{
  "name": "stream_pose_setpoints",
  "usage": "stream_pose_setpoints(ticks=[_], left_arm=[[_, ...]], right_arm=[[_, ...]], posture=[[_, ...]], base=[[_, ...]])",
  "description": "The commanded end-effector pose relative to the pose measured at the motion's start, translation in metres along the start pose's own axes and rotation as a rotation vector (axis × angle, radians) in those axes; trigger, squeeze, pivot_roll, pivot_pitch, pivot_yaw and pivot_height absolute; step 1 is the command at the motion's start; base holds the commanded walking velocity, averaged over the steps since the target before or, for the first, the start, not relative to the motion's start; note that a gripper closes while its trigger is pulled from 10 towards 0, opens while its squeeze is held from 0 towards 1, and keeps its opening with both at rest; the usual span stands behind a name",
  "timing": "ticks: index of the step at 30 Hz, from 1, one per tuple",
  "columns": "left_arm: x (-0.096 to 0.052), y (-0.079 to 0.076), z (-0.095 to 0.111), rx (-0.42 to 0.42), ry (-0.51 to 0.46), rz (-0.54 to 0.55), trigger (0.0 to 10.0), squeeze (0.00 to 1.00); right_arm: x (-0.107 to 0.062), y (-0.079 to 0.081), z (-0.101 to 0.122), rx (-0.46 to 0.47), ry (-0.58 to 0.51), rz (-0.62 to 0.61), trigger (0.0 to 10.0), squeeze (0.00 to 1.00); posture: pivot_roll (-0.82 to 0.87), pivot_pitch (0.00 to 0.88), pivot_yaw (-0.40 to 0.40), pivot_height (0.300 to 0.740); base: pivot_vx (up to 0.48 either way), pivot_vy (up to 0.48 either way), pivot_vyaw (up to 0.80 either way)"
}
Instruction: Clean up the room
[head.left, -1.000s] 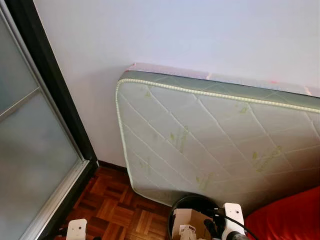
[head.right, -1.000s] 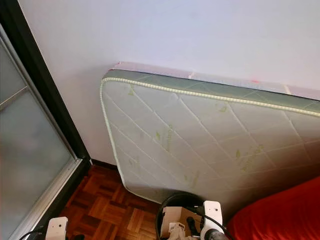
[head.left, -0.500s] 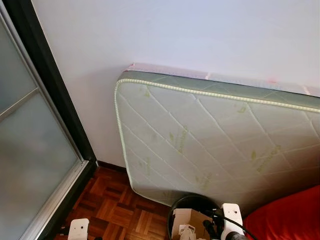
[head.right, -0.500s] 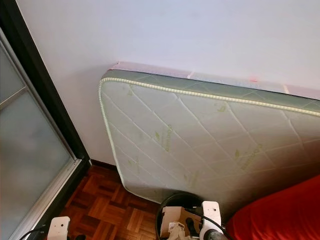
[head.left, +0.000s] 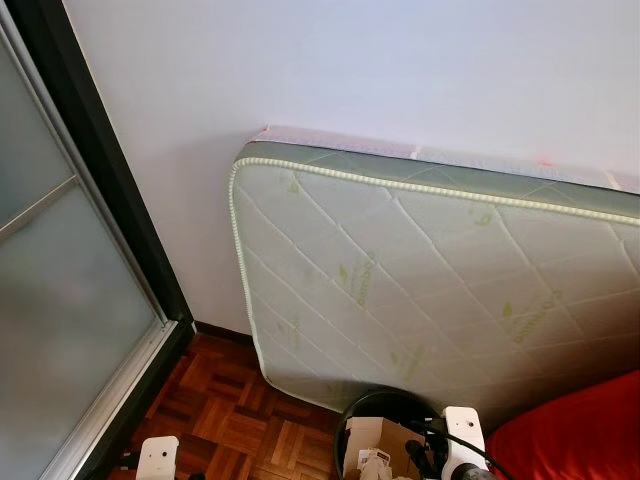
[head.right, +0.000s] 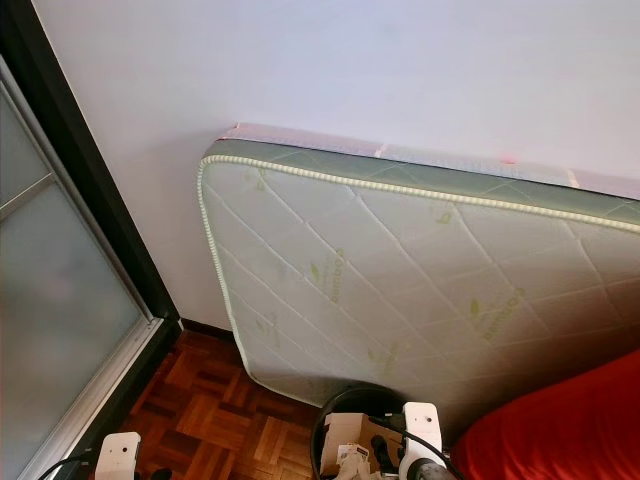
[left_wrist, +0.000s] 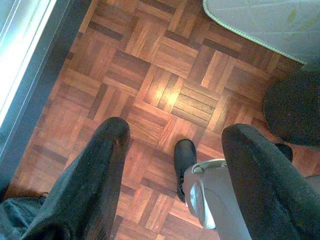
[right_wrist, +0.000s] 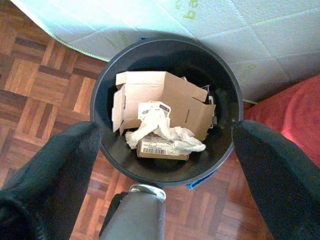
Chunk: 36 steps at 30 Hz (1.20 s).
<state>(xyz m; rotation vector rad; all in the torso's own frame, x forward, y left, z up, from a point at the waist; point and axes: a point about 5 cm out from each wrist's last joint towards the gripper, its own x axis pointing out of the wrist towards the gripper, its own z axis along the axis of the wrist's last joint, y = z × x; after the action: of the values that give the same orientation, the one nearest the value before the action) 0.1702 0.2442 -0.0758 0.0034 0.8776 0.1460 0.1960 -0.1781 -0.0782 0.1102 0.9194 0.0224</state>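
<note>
A black trash bin (right_wrist: 165, 46) stands on the parquet floor against the leaning mattress. It holds a flattened cardboard box (right_wrist: 165, 97), crumpled white paper (right_wrist: 159, 129) and a labelled carton. My right gripper (right_wrist: 165, 142) hangs open right above the bin, nothing between its fingers. In the eye views the bin (head.left: 385, 400) sits at the bottom edge beside my right wrist (head.left: 462, 432). My left gripper (left_wrist: 175, 134) is open and empty over bare parquet, to the left of the bin.
A quilted white and green mattress (head.left: 420, 280) leans on the white wall. Something red and soft (head.left: 585, 430) lies at the lower right. A frosted sliding door with a dark frame (head.left: 60, 300) stands on the left. A black shoe (left_wrist: 185, 156) is on the floor below.
The picture has shifted only very slightly; neither the arms nor the bin have moved.
</note>
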Motion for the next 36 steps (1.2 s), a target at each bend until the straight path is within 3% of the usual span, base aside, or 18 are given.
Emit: stream_pose_setpoints(ticks=[1,25,36], left_arm=[[0.0002,-0.0028,-0.0028,0.006,0.022,-0.006,10.0,0.00],[0.0014,-0.0063,-0.0005,-0.001,0.017,-0.008,10.0,0.00],[0.0017,-0.0073,-0.0002,0.003,0.020,-0.010,10.0,0.00]], right_arm=[[-0.0003,-0.0004,-0.0026,-0.004,0.016,0.002,10.0,0.00],[0.0000,-0.0005,-0.0006,-0.003,0.013,0.007,10.0,0.00],[0.0001,-0.0001,-0.0004,-0.003,0.013,0.009,10.0,0.00]], posture=[[0.05,0.000,-0.031,0.740],[0.06,0.000,-0.032,0.740],[0.06,0.000,-0.031,0.740]], base=[[0.000,0.000,0.00],[0.000,0.000,0.00],[-0.312,0.000,0.00]])
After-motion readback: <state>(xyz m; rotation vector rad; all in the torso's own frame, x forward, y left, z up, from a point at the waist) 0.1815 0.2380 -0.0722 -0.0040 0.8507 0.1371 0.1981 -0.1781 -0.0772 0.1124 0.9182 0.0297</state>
